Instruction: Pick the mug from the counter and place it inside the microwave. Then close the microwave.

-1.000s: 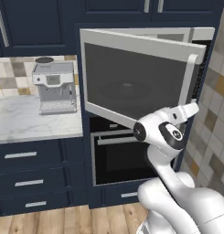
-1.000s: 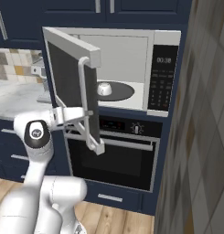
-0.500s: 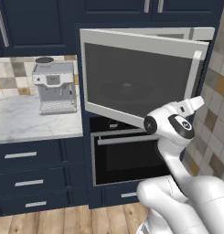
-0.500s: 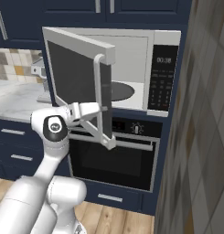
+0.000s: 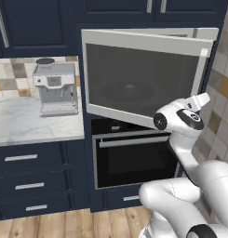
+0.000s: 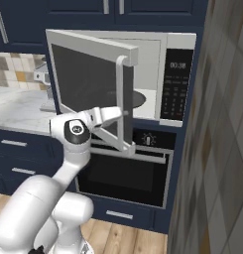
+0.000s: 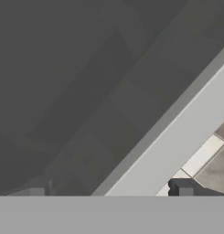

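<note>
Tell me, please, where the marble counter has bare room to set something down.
The counter is bare in front of and left of the coffee machine, out to its front edge. It is crowded on the right, where the coffee machine stands.

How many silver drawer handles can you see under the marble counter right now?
3 in the left base view, stacked under the counter: top handle, middle handle, bottom handle. More may lie out of frame.

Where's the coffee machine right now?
The coffee machine stands on the marble counter against the tiled wall, just left of the half-open microwave door.
</note>
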### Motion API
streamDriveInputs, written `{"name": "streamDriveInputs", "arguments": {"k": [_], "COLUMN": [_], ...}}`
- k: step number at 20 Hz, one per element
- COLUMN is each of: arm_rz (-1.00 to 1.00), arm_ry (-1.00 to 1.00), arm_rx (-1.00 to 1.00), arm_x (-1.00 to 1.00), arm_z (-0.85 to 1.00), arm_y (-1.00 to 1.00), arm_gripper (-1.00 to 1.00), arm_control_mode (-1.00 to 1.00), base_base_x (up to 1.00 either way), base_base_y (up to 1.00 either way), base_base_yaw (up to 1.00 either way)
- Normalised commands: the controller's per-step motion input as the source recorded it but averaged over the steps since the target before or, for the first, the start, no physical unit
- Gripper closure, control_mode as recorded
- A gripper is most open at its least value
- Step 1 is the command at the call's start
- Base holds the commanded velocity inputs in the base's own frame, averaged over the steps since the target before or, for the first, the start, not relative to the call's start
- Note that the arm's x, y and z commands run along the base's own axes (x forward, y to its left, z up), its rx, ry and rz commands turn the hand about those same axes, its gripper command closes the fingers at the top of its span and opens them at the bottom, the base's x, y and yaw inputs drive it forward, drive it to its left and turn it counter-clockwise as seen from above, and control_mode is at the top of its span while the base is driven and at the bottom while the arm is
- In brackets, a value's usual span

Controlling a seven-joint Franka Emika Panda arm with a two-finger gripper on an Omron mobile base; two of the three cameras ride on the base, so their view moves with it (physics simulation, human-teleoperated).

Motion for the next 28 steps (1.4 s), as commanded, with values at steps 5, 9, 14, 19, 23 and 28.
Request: {"name": "streamDriveInputs", "arguments": {"k": [5,9,14,19,23,28], "arm_rz": [0.02,0.02,0.01,0.01,0.02,0.02], "arm_ry": [0.0,0.0,0.0,0.0,0.0,0.0], "arm_rx": [0.0,0.0,0.0,0.0,0.02,0.04], "arm_x": [0.43,0.42,0.44,0.45,0.47,0.57], "arm_z": [0.03,0.02,0.04,0.12,0.12,0.05], "arm_y": [-0.32,-0.28,-0.28,-0.26,-0.27,-0.28], "arm_gripper": [-1.0,-1.0,-1.0,-1.0,-1.0,-1.0], "arm_control_mode": [-1.0,-1.0,-1.0,-1.0,-1.0,-1.0], "base_base_x": [0.0,0.0,0.0,0.0,0.0,0.0], "base_base_y": [0.0,0.0,0.0,0.0,0.0,0.0], "base_base_yaw": [0.0,0.0,0.0,0.0,0.0,0.0]}}
